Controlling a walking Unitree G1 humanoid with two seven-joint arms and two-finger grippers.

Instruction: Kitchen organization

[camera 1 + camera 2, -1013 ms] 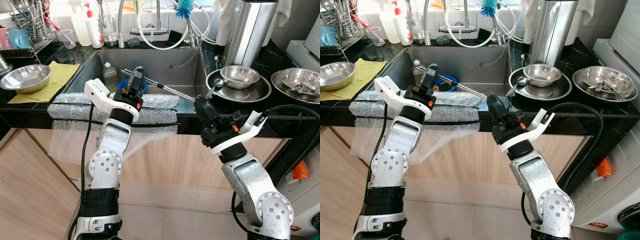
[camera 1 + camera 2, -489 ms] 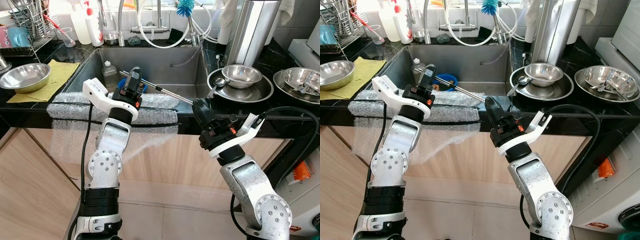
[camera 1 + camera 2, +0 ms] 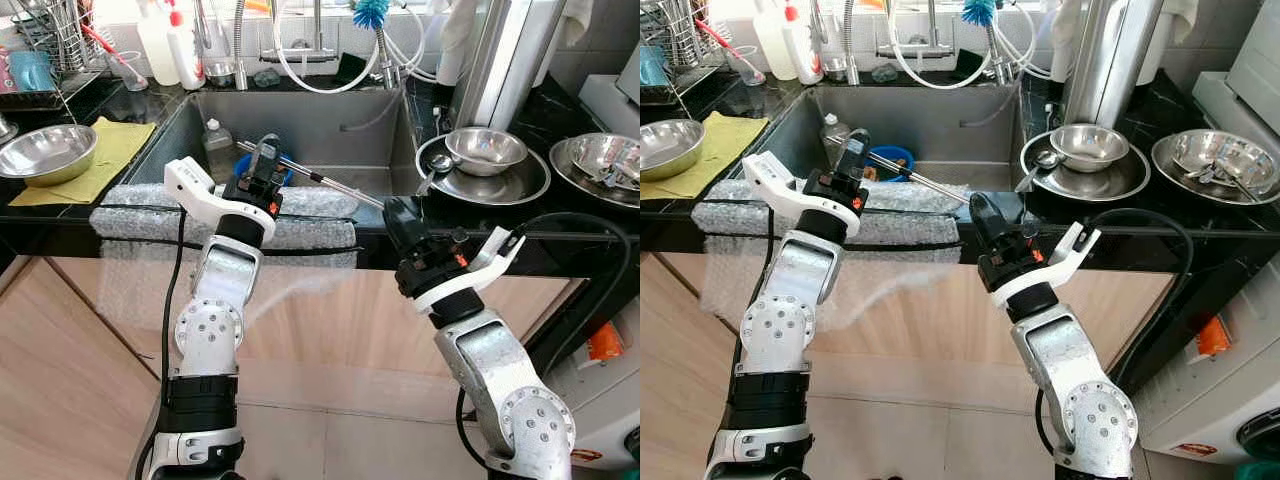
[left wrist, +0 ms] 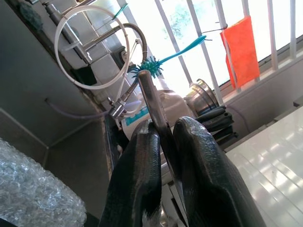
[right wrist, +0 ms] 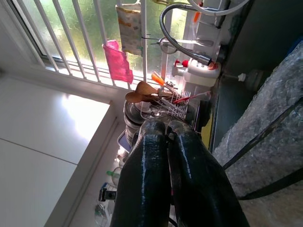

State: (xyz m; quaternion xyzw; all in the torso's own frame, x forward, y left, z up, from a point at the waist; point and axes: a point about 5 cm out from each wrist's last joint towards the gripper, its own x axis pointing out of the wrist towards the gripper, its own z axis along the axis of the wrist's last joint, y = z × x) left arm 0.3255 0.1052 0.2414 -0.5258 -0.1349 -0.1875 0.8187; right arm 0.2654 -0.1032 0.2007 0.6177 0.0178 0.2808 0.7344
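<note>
The left end effector (image 3: 266,160) was clamped on one end of a long thin metal rod (image 3: 335,181), its two black fingers (image 4: 142,179) pressed against the shaft from either side. The rod lay aslant over the sink (image 3: 300,120), running from the grip toward four o'clock, where its far end met the right end effector (image 3: 400,215) at the sink's front rim. That one had its fingers closed on that end.

The rod looked stiff, light and smooth, likely slippery polished steel. Held at one end only, it would probably lever and swing, and could twist between the pads. A hold nearer its middle would balance better; the far end, if let go, could strike the steel bowls (image 3: 485,150) on the black tabletop (image 3: 560,215) at three o'clock, or the tall steel canister behind them. Bubble wrap (image 3: 140,205) padded the sink's front edge, so a scrape there would matter little.

Against the frame a second earlier, the whole scene sat slightly higher and nearer, so the head camera had moved. The left end effector kept its grip on the rod and stayed at about the same height over the sink. The right end effector had drifted toward seven o'clock, together with the rod's end.
</note>
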